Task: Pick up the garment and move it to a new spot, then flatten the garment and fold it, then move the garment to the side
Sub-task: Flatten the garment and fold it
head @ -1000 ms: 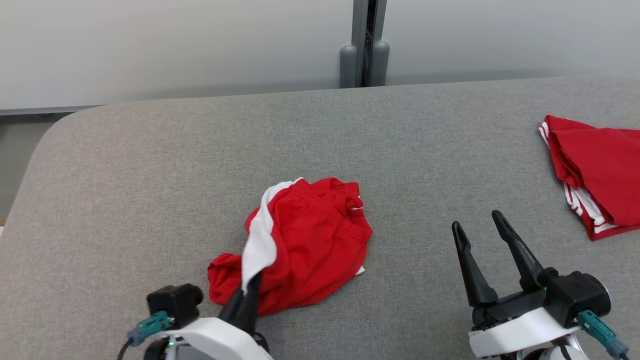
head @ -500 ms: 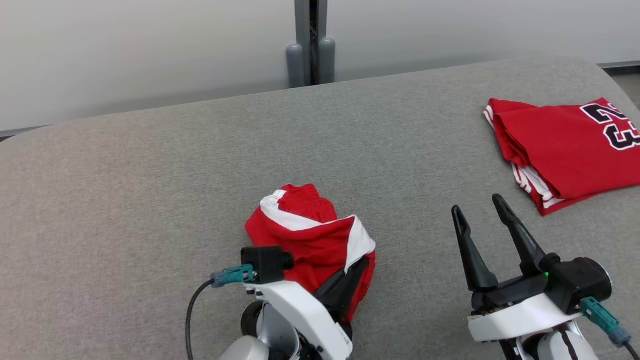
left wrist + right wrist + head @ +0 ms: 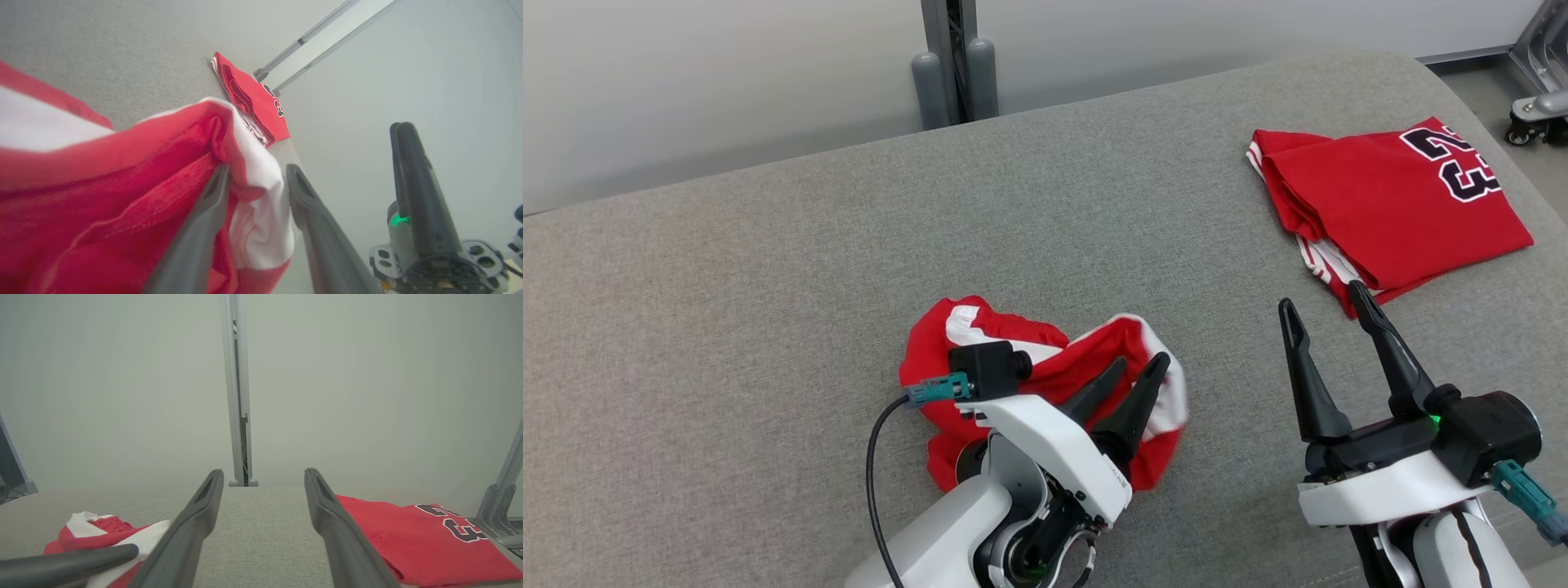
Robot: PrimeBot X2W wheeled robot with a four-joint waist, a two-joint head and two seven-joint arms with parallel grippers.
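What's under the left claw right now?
The crumpled red-and-white garment lies under the left claw, on the grey table; a white fold sits between its parted jaws. The white arm covers the garment's near part, so how that lies cannot be seen.

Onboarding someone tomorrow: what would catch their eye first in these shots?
A crumpled red-and-white garment lies mid-way across the grey table, with the left gripper over it, jaws parted around a white fold. A folded red jersey numbered 23 sits at the far right corner, beyond the open, empty right gripper.
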